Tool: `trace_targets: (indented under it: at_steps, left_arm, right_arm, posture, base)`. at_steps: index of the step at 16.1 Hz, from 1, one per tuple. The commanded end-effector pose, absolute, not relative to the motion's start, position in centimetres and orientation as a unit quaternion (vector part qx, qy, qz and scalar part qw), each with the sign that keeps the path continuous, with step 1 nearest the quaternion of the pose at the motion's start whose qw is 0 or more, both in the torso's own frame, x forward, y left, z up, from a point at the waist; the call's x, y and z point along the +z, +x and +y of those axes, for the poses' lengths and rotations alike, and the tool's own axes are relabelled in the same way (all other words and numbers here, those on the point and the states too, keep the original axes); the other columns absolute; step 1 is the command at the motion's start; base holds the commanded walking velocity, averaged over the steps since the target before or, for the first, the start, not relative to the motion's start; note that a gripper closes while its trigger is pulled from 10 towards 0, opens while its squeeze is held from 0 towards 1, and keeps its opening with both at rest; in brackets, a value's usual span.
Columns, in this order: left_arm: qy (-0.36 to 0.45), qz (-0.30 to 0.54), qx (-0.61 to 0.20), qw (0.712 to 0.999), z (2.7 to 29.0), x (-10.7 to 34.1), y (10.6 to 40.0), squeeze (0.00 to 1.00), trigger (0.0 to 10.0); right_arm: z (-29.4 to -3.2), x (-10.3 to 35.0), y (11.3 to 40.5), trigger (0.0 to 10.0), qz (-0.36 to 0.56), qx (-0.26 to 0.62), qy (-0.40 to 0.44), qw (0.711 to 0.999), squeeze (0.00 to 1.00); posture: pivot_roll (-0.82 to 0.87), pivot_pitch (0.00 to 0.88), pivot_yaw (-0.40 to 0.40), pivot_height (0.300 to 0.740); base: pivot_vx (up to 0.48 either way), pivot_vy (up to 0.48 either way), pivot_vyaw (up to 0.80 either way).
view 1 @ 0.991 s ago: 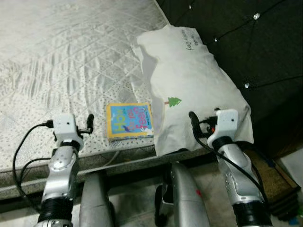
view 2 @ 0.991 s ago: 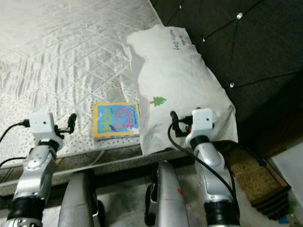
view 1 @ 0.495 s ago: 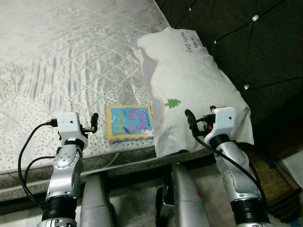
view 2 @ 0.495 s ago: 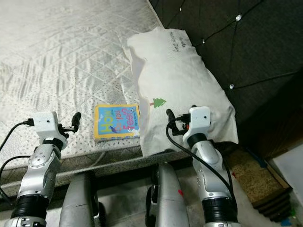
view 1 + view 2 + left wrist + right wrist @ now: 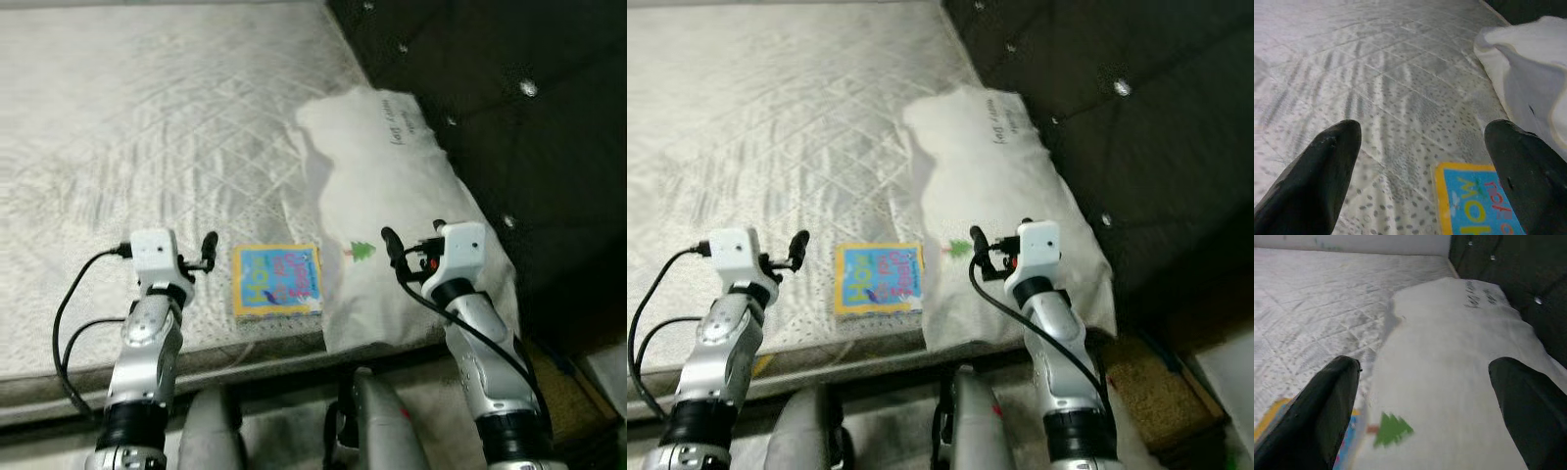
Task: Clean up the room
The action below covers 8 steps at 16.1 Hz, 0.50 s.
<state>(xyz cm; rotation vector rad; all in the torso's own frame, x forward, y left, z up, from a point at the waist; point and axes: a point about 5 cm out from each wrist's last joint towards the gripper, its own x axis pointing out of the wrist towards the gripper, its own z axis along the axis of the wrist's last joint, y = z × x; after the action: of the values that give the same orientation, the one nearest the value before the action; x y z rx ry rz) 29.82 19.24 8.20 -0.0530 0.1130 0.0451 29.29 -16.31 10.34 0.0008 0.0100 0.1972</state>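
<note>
Two grippers hang above the near edge of a bare quilted mattress [image 5: 147, 127]; the left gripper [image 5: 208, 247] hovers just beside a small picture book [image 5: 277, 281], its fingers [image 5: 1327, 171] spread wide and holding nothing; the book lies flat near the mattress edge, its right side touching or tucked slightly under a white pillow [image 5: 392, 186]; thin, stiff and light, it would likely be best pinched at a free edge, since it lies flush with the fabric; the pillow, printed with a small green tree, rests against a dark tufted headboard [image 5: 529, 117], soft and bulky, probably easiest gathered at a corner; the right gripper [image 5: 389, 242] hovers over it, fingers [image 5: 1327, 401] wide apart and empty.
</note>
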Motion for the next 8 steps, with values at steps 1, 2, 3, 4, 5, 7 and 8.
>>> trace_targets:
  at_steps: [1, 2, 3, 4, 5, 7, 8]
  left_arm:
    - [-0.023, 0.066, 0.022, 0.997, 19.15, 7.95, 29.75, 0.00, 10.0]
    - [-0.022, 0.068, 0.017, 0.997, 19.03, 7.94, 29.79, 0.00, 10.0]
    - [-0.023, 0.068, 0.014, 0.997, 18.93, 7.98, 29.80, 0.00, 10.0]
    - [-0.034, 0.064, 0.007, 0.997, 18.69, 8.14, 29.85, 0.00, 10.0]
    - [-0.036, 0.063, 0.006, 0.997, 18.60, 8.20, 29.87, 0.00, 10.0]
    - [-0.035, 0.062, 0.004, 0.997, 18.47, 8.30, 29.93, 0.00, 10.0]
    - [-0.034, 0.062, 0.004, 0.997, 18.43, 8.30, 29.95, 0.00, 10.0]
  right_arm:
    - [-16.46, 10.18, 29.21, 10.0, 0.007, 0.093, 0.001, 0.996, 0.00]
    - [-16.44, 10.15, 29.18, 10.0, 0.007, 0.092, 0.002, 0.996, 0.00]
    - [-16.43, 10.16, 29.17, 10.0, 0.007, 0.092, 0.002, 0.996, 0.00]
    - [-16.43, 10.15, 29.15, 10.0, 0.007, 0.091, 0.002, 0.996, 0.00]
    - [-16.45, 10.11, 29.14, 10.0, 0.007, 0.090, 0.002, 0.996, 0.00]
    - [-16.48, 10.06, 29.11, 10.0, 0.009, 0.089, 0.001, 0.996, 0.00]
    - [-16.48, 10.03, 29.11, 10.0, 0.009, 0.089, 0.000, 0.996, 0.00]
  posture:
    - [0.00, 0.092, -0.045, 0.710]
    - [0.00, 0.093, -0.044, 0.720]
    - [-0.01, 0.096, -0.043, 0.725]
    - [-0.01, 0.096, -0.043, 0.735]
    - [-0.01, 0.096, -0.043, 0.740]
    - [-0.01, 0.100, -0.043, 0.740]
    - [-0.01, 0.100, -0.043, 0.740]
  base:
    - [0.000, 0.000, 0.00]
    - [0.000, 0.000, 0.00]
    - [0.000, 0.000, 0.00]
    - [0.000, 0.000, 0.00]
    - [0.000, 0.000, 0.00]
    - [0.000, 0.000, 0.00]
    - [0.000, 0.000, 0.00]
